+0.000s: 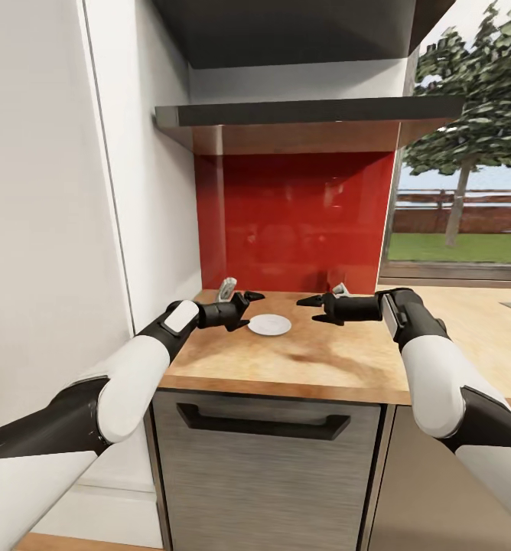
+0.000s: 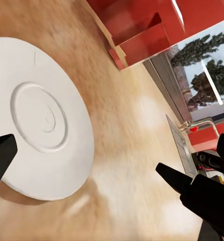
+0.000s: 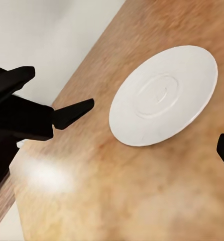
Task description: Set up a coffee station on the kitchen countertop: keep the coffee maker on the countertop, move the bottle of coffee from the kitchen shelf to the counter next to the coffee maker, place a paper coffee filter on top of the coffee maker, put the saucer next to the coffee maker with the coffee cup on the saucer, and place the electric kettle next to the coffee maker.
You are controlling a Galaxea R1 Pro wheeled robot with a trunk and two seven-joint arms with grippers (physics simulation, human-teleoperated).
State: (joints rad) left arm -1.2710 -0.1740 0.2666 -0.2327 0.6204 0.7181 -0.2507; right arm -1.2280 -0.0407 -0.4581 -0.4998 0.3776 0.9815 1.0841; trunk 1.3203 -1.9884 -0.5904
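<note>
Low in frame, a grey drawer front (image 1: 267,451) under the wooden countertop (image 1: 340,360). At centre, white saucer (image 1: 270,325) flat on the wood, flanked by left gripper (image 1: 249,309) and right gripper (image 1: 314,308), both spread wide, holding nothing. Beyond, at upper centre, red backsplash (image 1: 301,222) beneath a dark shelf (image 1: 309,115).

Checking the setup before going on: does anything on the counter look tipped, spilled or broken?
Nothing stands out. The round white saucer lies flat and whole on the wooden countertop, with no spill around it.
</note>
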